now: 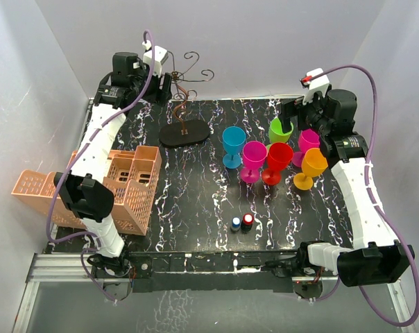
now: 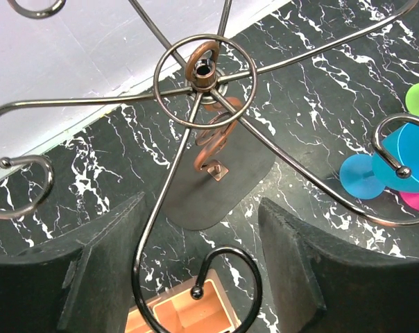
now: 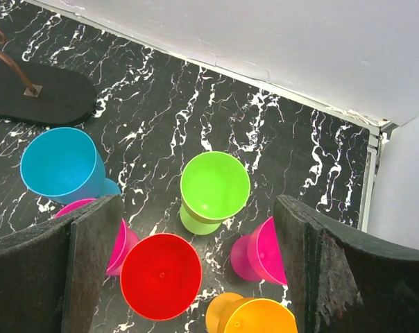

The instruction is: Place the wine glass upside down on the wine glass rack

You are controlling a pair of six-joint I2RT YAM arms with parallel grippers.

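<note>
The wine glass rack [image 1: 186, 104] stands at the back left: wavy stem, curled wire arms on top [image 2: 204, 80], flat black oval base [image 2: 223, 187]. My left gripper [image 1: 164, 87] hovers over it, open; one curled arm tip [image 2: 227, 274] lies between its fingers [image 2: 105, 277] without touching them. Several plastic wine glasses stand upright at centre right: blue [image 1: 232, 142], magenta [image 1: 254, 156], red [image 1: 279, 158], green [image 1: 280, 128], pink [image 1: 308, 142], orange [image 1: 313, 165]. My right gripper [image 3: 195, 263] hangs open above the green glass [image 3: 215, 186] and red glass [image 3: 161, 276], holding nothing.
An orange lattice crate [image 1: 126, 184] sits at the left table edge, in front of the rack. Two small capped bottles [image 1: 241, 223] stand near the front middle. White walls close in behind and at both sides.
</note>
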